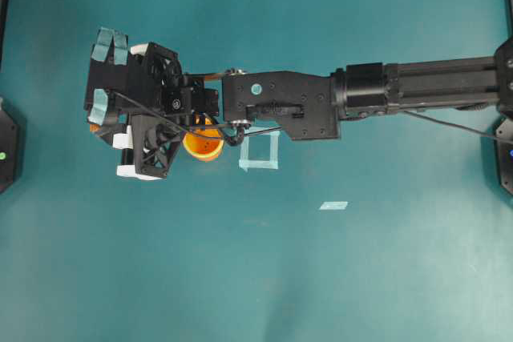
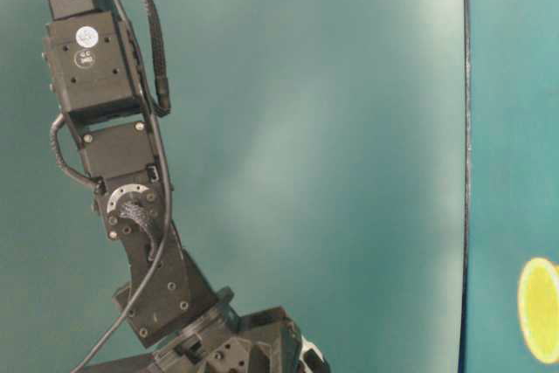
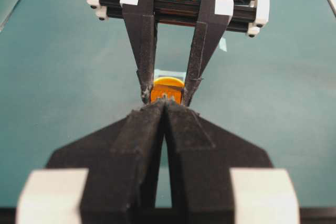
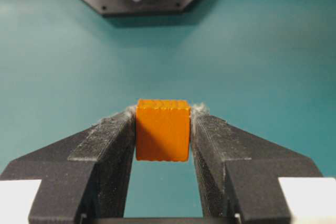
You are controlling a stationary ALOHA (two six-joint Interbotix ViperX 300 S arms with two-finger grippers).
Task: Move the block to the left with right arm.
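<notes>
The small orange block [image 4: 163,129] is clamped between the two black fingers of my right gripper [image 4: 163,116], which is shut on it; teal table surface shows under the block. Overhead, the right arm [image 1: 385,90] reaches across from the right, and its gripper [image 1: 98,118] sits at the left, with a sliver of the block [image 1: 94,126] showing under the taped fingers. My left gripper [image 3: 165,104] is shut with nothing in it. Its tips point at the block [image 3: 166,95], which hangs just beyond them in the right gripper [image 3: 166,97].
An orange-yellow cup [image 1: 202,144] stands on the table partly under the right arm's wrist, behind the block in the left wrist view [image 3: 169,81]. A pale tape square [image 1: 260,152] and a small tape strip [image 1: 333,205] mark the teal table [image 1: 256,278].
</notes>
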